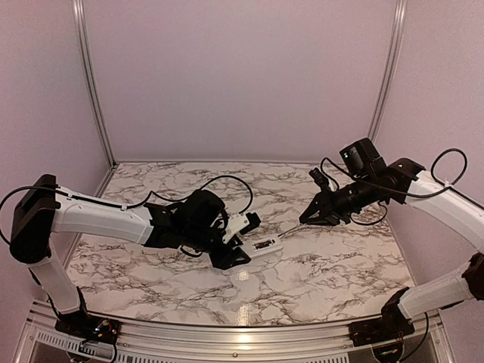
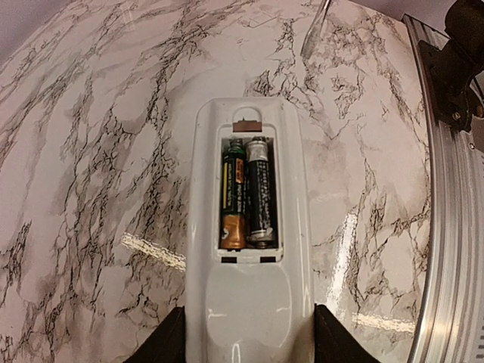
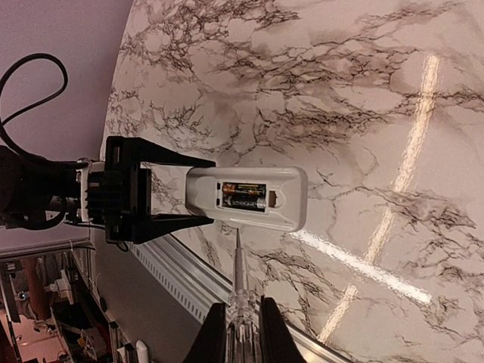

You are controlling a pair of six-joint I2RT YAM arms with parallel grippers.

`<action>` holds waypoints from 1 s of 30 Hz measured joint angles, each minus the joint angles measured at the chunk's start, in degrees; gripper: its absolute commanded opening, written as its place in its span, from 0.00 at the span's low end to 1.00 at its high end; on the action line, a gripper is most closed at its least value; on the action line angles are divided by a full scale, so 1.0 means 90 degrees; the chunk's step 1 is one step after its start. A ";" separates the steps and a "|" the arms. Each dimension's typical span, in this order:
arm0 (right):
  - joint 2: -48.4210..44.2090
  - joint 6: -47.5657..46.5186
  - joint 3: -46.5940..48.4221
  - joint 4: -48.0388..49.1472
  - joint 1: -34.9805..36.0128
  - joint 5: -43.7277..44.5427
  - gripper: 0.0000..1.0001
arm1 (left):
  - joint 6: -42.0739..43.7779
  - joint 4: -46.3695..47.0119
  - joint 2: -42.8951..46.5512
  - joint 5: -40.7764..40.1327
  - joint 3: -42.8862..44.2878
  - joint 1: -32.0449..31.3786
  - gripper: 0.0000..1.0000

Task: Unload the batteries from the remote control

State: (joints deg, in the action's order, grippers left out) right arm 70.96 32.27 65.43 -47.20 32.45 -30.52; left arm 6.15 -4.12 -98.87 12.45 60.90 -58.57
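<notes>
Two pincers in view. Left pincer (image 2: 249, 344) stands about half open, its fingers (image 2: 162, 344) clamped on the two long sides of the remote control (image 2: 249, 302) at its near end. The remote points straight away from this pincer, low over the marble table (image 2: 91, 151); I can't tell if it rests on it. Just ahead of the fingertips the battery bay faces up, open. Both batteries (image 2: 259, 197) sit in it side by side, lengthwise. The left one has an orange end, the right one is dark grey. Right pincer (image 3: 237, 333) is nearly closed on a thin stick (image 3: 237, 265) with a clear handle, the shaft running straight out from the jaws. Its tip is close to the remote; I can't tell if it touches. In the top view the right pincer angles down toward the left one.
</notes>
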 measured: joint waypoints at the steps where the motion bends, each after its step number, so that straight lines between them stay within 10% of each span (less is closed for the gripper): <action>1: 0.0039 -0.0027 0.0002 0.0000 0.0024 0.0000 0.00 | 0.0092 -0.0002 0.0000 -0.0075 0.0027 -0.0041 0.00; 30: 0.0653 -0.0316 0.0583 -0.0143 0.0277 0.0294 0.00 | 0.1270 0.1263 0.0311 -0.1554 -0.0544 -0.0289 0.00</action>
State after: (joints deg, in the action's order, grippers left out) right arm 76.84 29.43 70.67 -48.49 34.94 -27.88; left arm 17.58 7.25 -96.07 -1.54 56.01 -61.17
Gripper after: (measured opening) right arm 0.122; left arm 0.530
